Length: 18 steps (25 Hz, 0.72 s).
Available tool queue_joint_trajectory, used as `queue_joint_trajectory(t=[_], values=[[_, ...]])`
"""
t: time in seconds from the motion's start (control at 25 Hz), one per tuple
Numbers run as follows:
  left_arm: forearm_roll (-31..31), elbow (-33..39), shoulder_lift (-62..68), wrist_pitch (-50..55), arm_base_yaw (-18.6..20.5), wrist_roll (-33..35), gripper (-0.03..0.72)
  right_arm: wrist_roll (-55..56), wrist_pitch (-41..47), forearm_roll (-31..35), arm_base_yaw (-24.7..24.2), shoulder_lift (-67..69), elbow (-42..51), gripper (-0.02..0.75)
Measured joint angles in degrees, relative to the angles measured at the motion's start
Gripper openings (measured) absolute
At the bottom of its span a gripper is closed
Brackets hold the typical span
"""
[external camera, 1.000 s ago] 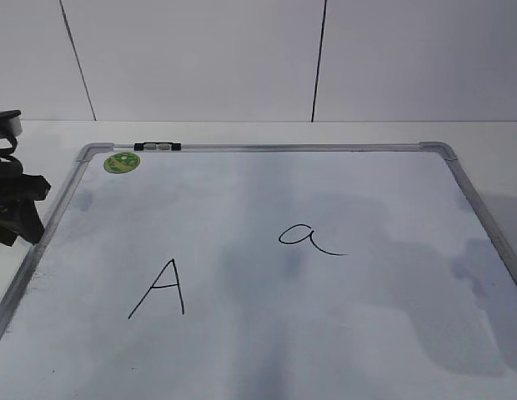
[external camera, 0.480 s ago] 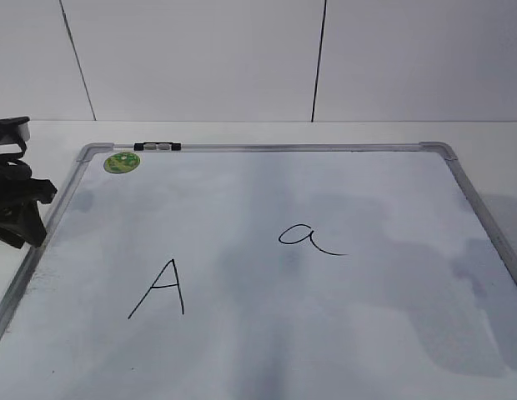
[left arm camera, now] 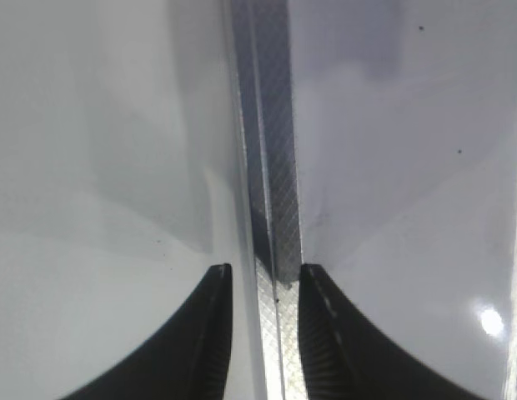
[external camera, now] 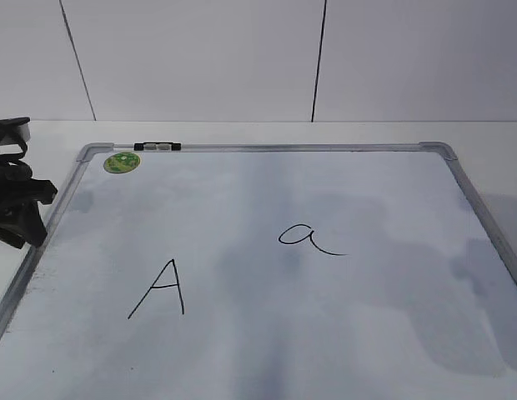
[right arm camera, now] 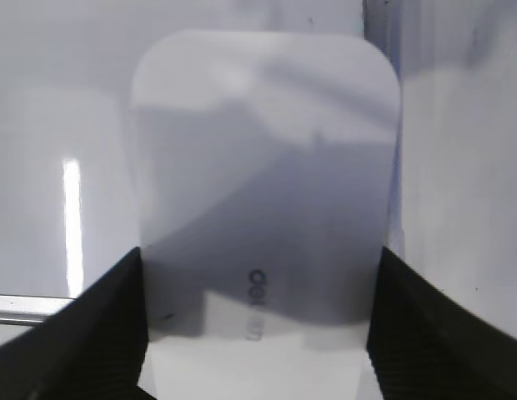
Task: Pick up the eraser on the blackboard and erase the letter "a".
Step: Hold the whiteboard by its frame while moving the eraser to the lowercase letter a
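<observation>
White wall panels back a pale table where the blackboard (external camera: 267,275), a white wipe-clean board in a silver frame, lies flat. On it sit a capital "A" (external camera: 161,289) and, to its right, the letter "a" (external camera: 308,237), its tail trailing toward the right edge.

The eraser (right arm camera: 263,183) appears only in the right wrist view, held up off the board between the right gripper's fingers, its printed end nearest the wrist. The right gripper (right arm camera: 257,321) is closed around it, a finger at each long side, pressed against it; it is clamped. If the fingers press unevenly, the smooth block could twist or slide out.

The left gripper (left arm camera: 264,279) is parted, straddling the board's left frame rail (left arm camera: 271,167) without holding anything. A careless move there could nudge the board and shift the letter.
</observation>
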Motion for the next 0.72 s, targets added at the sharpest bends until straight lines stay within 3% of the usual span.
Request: queue_joint_trajectory(t=[0.72], values=[[0.0,0.0,0.5,-0.1,0.0,0.5,0.212,0.0,0.0,0.0,0.0,0.0,0.0,0.571]])
